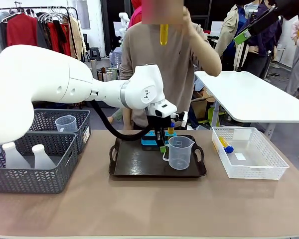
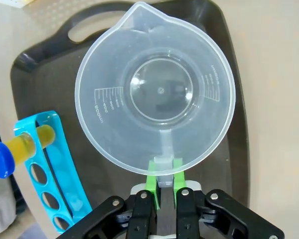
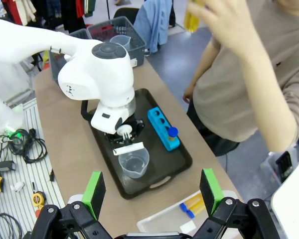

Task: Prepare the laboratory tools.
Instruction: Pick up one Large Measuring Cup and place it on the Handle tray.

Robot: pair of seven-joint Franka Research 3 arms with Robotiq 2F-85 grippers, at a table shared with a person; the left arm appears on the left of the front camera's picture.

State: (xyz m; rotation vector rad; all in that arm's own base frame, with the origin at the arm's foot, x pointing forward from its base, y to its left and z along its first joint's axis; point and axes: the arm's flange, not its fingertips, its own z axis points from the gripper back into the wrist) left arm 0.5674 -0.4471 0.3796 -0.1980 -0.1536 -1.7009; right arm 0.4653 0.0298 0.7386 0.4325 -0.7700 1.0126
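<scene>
1. On the black tray [image 1: 134, 167] in the middle of the table [image 1: 139, 209], my left gripper [image 2: 164, 172] is pressed together on the handle of the clear measuring jug [image 2: 154, 89]. From the left wrist cam I can see the green pads pinching that handle from both sides.
2. The jug stands upright on the tray, spout pointing away from the gripper.
3. Just beside it on the tray is the blue rack [image 2: 55, 169], with one amber racked tube [image 2: 27, 145] and its blue cap sitting in an end slot.
4. My right gripper [image 3: 152, 191] hangs high above the table, fingers spread wide apart with nothing between them.
5. The person across from me has a hand [image 3: 229, 22] lifted, holding a raised tube [image 1: 163, 34] of the same amber colour.
6. The white basket [image 1: 249, 174] on my right side has a couple of basket tubes [image 3: 192, 203] lying in it.
7. Over on my left, the near grey basket [image 1: 30, 174] holds two white flasks [image 1: 9, 155], and the far grey basket [image 1: 84, 124] behind it has a second jug [image 1: 66, 123].
</scene>
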